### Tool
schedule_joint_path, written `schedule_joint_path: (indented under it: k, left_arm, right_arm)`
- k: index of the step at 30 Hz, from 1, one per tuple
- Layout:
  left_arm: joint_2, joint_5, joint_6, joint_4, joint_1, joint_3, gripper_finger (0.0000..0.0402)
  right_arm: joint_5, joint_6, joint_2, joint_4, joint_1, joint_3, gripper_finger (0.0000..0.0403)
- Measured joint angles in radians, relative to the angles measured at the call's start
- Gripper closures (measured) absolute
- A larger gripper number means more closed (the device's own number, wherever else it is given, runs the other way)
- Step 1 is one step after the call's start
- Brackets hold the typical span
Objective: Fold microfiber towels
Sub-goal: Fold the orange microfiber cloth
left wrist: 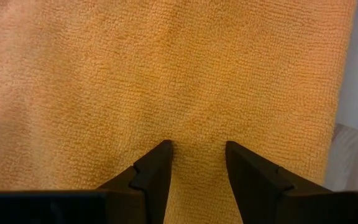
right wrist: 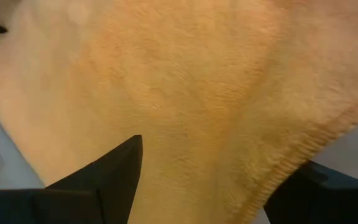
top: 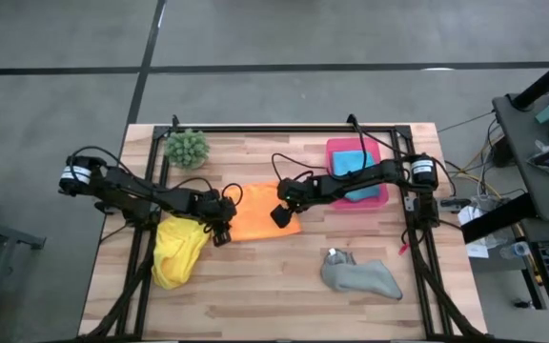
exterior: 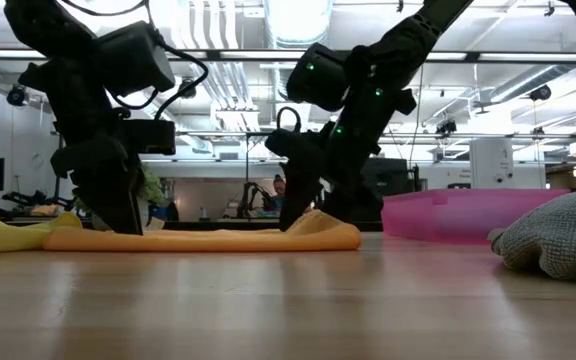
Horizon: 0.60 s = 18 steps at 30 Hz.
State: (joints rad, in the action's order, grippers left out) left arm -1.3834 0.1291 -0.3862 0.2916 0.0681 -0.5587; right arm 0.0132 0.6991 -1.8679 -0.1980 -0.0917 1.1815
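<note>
You have the orange microfiber towel (top: 260, 210) lying flat at the centre of the high view, on the pale wooden plank table (top: 274, 295). Your left gripper (top: 221, 232) sits at the towel's lower left corner; in the left wrist view its two dark fingers (left wrist: 154, 168) stand partly apart with their tips pressed on the orange pile, nothing pinched between them. Your right gripper (top: 282, 215) is at the towel's right edge; in the right wrist view its jaws are spread wide, straddling the hemmed edge, which rides up slightly there. It holds nothing.

The crumpled yellow microfiber towel (top: 177, 252) lies lower left of the orange one, touching its corner. The bunched grey microfiber towel (top: 360, 276) sits lower right, well apart. The blue microfiber towel (top: 351, 171) rests in the flat pink rectangular tray (top: 336, 148) at upper right, under the right arm. The spiky green ball-shaped plant (top: 187, 148) stands upper left.
</note>
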Motion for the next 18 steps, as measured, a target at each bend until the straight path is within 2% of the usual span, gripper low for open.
schedule_joint_path:
  k: [9, 18]
  left_arm:
    - [0.000, 0.000, 0.000, 0.000, 0.000, 0.000, 0.0263]
    - [0.000, 0.013, 0.000, -0.001, 0.000, 0.000, 0.0263]
  right_arm:
    - [-0.013, -0.003, 0.000, 0.028, 0.000, -0.001, 0.0153]
    - [-0.013, -0.008, 0.000, 0.027, 0.000, -0.001, 0.0273]
